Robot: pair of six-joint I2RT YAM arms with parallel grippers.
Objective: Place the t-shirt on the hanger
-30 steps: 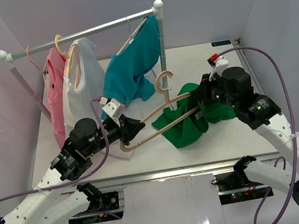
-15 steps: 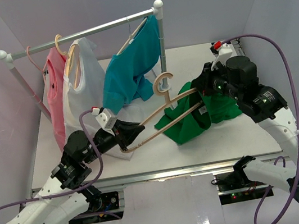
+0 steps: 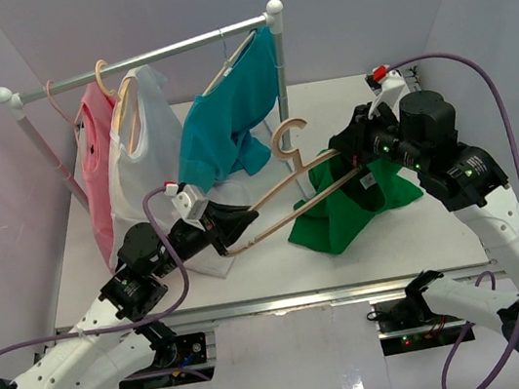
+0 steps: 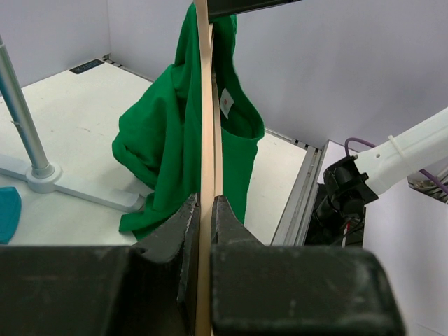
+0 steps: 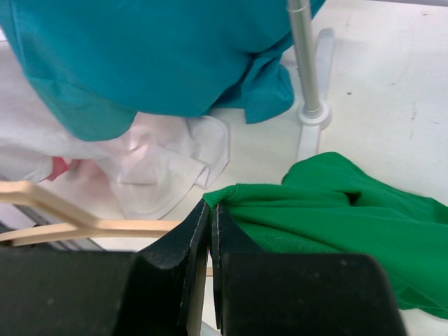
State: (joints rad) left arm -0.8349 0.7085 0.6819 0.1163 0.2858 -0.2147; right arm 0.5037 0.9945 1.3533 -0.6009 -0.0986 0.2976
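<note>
Nearest, well in front of the rack post (image 3: pixel 283 82): left gripper (image 4: pixel 205 213), jaws narrow and clamped on one end of the hanger (image 4: pixel 204 105), flat faces on the wood. The hanger is held clear of the surface (image 3: pixel 262 273) and slants up toward the post, with its hook (image 3: pixel 276 144) just in front of it.

Handling of the hanger, judged: stiff, light, thin-armed. Gripped at one end only, it may twist in the jaws if cloth drags on it.

The t-shirt (image 3: pixel 342 216) is bright green, just right of the post and nearer than its foot. It hangs bunched from the right gripper (image 5: pixel 211 213), and its lower folds appear to rest on the surface. The right jaws are closed tight on a folded edge of the cloth. The hanger's far end runs into the folds beside the neck label (image 4: pixel 226 103). Cannot tell whether it is truly inside the neck opening.

Handling of the shirt, judged: soft, light, limp. It will sag and close its own opening unless held stretched. The best hold is a hemmed edge at the neck or shoulder. A mid-body grasp would lift only one loose layer.

In the way:
- The post foot (image 5: pixel 311 115) lies just behind the shirt.
- The teal t-shirt (image 3: pixel 228 120) hangs left of the post, its tail close by the hook, so there is a snag risk.
- Further left of the post, a white shirt (image 3: pixel 148 143) and a pink garment (image 3: pixel 98 171) hang on the rail (image 3: pixel 177 47). The white hem is close to the left gripper
</note>
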